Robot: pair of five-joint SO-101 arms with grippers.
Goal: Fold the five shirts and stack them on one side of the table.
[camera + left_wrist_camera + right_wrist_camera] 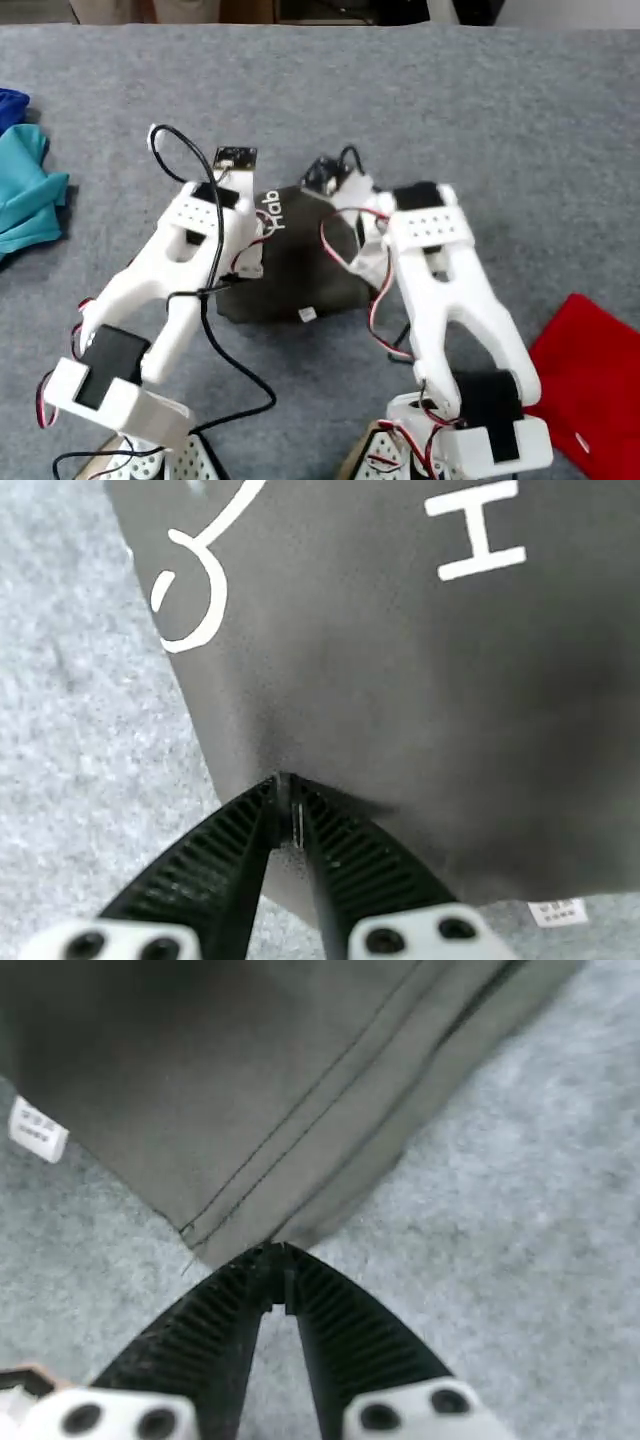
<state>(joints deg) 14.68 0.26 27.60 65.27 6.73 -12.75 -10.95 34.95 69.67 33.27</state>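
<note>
Where the table [480,110] reaches its nine o'clock edge, teal and blue shirts [25,195] lie heaped. At centre lies the dark shirt [300,270] — the left gripper [283,783] is clamped on its nine o'clock edge, and the right gripper [278,1252] is pinched on its three o'clock corner. A red shirt [595,375] lies at four o'clock.

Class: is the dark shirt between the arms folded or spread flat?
Folded, at least partly: the dark shirt lies as a compact block, its edges layered in the right wrist view.
</note>
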